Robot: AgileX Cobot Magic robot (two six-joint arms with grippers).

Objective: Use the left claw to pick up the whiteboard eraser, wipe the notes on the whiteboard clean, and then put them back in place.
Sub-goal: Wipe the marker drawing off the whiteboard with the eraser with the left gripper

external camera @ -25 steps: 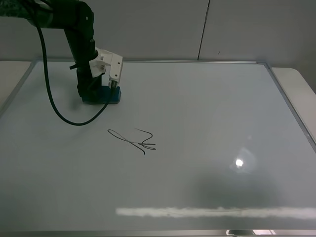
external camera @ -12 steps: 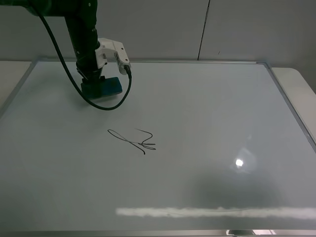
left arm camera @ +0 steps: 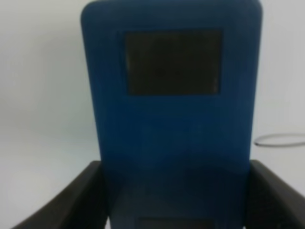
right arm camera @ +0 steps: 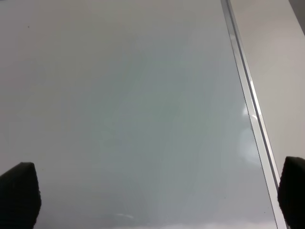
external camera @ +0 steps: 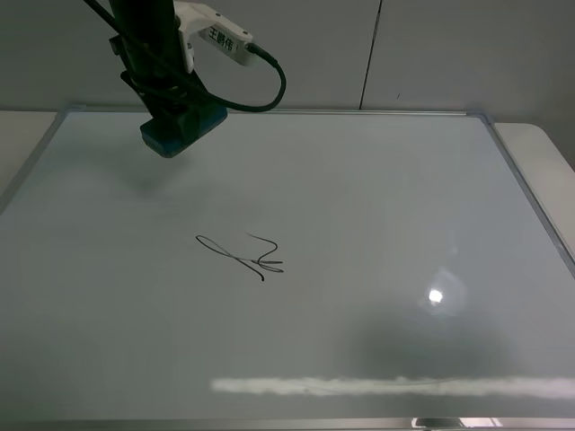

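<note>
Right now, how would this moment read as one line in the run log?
left claw: shut on teal-blue rectangular whiteboard eraser | eraser: held above glossy white whiteboard | black marker notes: unwiped | right gripper: open

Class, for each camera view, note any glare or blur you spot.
Exterior high: a lamp spot and a pale streak glare on the glossy white whiteboard. Left wrist: the teal-blue rectangular whiteboard eraser looks soft, out of focus. Right wrist: a glint on the thin silver frame.
</note>
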